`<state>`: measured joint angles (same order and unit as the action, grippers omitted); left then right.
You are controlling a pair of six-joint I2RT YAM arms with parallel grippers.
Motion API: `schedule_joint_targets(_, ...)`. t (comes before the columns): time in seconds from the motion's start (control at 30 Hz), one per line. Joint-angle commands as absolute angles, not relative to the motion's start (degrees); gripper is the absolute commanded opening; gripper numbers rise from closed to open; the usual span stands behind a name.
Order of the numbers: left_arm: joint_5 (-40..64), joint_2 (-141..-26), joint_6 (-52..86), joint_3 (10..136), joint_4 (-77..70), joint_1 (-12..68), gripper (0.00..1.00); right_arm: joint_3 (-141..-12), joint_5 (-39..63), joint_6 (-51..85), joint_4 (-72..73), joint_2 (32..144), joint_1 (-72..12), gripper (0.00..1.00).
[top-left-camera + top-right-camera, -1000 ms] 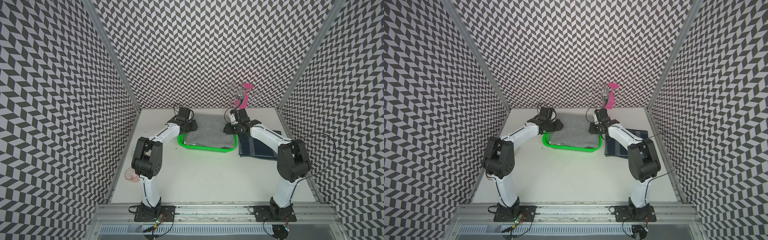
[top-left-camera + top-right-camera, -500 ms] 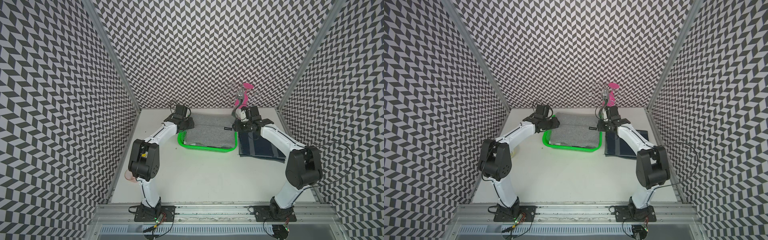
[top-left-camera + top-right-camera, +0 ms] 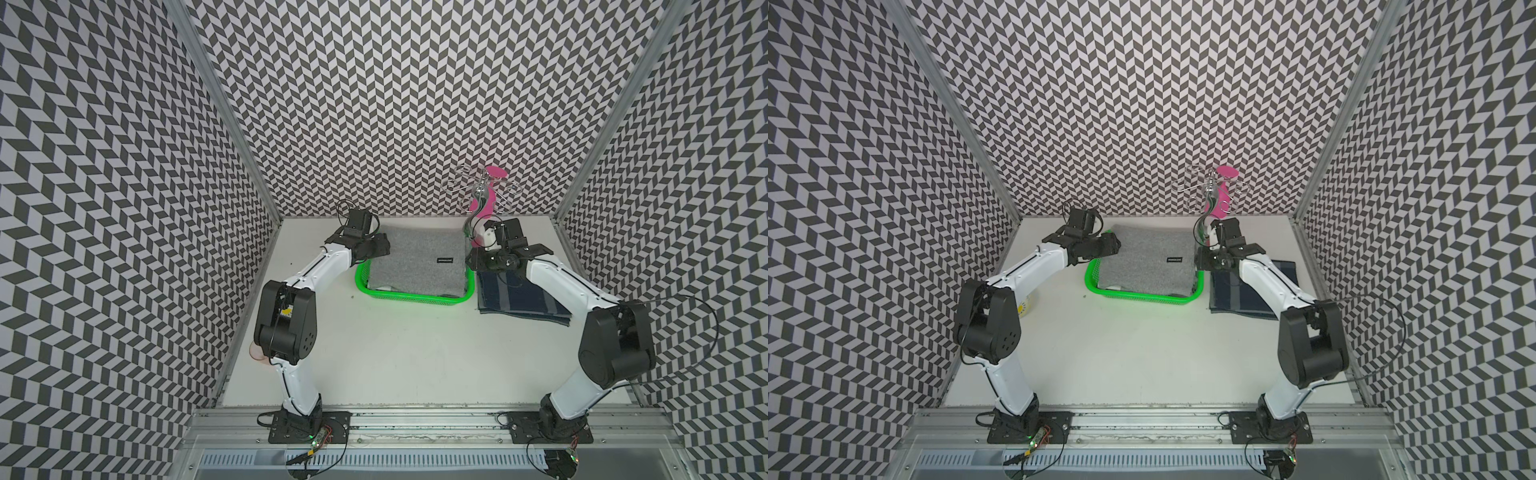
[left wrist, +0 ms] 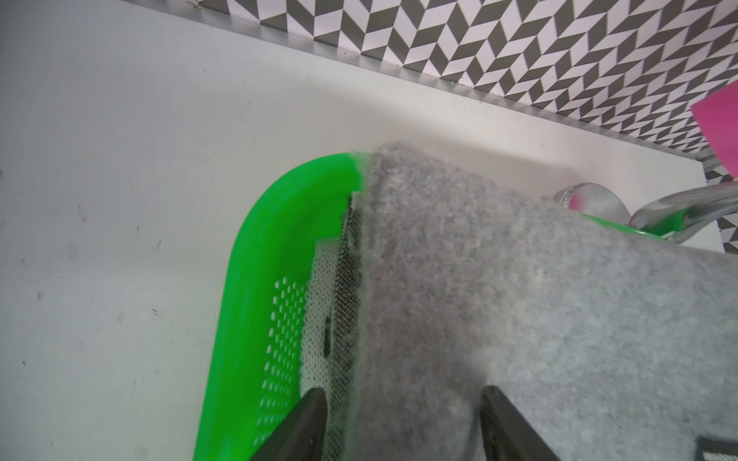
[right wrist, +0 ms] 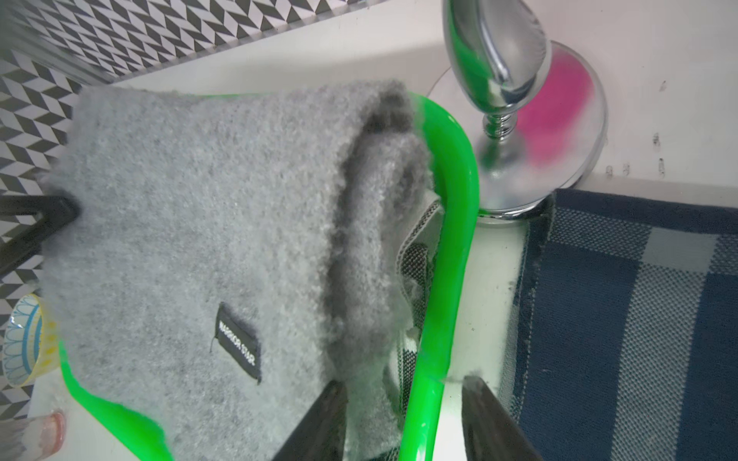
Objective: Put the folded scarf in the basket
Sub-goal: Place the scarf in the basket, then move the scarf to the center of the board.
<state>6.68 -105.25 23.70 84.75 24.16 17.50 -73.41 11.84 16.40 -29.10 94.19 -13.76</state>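
Both hands stand apart: the left hand (image 4: pixel 402 393) straddles an edge of the grey scarf (image 3: pixel 415 259), and the right hand (image 5: pixel 404 383) straddles the rim of the green basket (image 3: pixel 411 296). The scarf lies on the basket near the far edge of the table (image 3: pixel 415 353), riding over the basket's far rim. If you pull back carelessly, you could snag fuzz or rim and drag the scarf out, or knock the chrome stand (image 5: pixel 499 52).

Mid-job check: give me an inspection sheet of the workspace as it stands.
Surface: white table, faint scuff marks.
Job's things: grey scarf lying in green basket, resting on its far rim.
Clutter: navy striped cloth beside basket; chrome stand with pink item; cup at left edge.
Grippers: left pincer open over scarf's edge; right pincer open astride basket rim.
Cables: black cable loops off right arm.
Surroundings: chevron-patterned walls.
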Motion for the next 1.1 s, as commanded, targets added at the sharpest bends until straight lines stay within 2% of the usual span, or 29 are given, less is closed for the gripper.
schedule_joint_targets(0.0,4.94,-99.81,24.14,84.65,24.07,16.99,0.68,-72.4,11.69,18.63,-29.99,89.08,-10.32,0.5)
schedule_joint_targets(0.2,2.98,-93.18,25.76,83.32,26.68,16.0,0.73,-65.08,3.3,18.98,-33.92,86.26,-7.87,0.5)
schedule_joint_targets(0.6,8.17,-77.03,32.17,63.08,20.61,20.09,0.76,-66.95,4.07,17.5,-37.65,95.04,-8.16,0.5)
schedule_joint_targets(1.07,9.44,-72.4,31.3,56.01,21.05,20.28,0.76,-63.1,2.31,18.09,-34.9,97.29,-13.01,0.5)
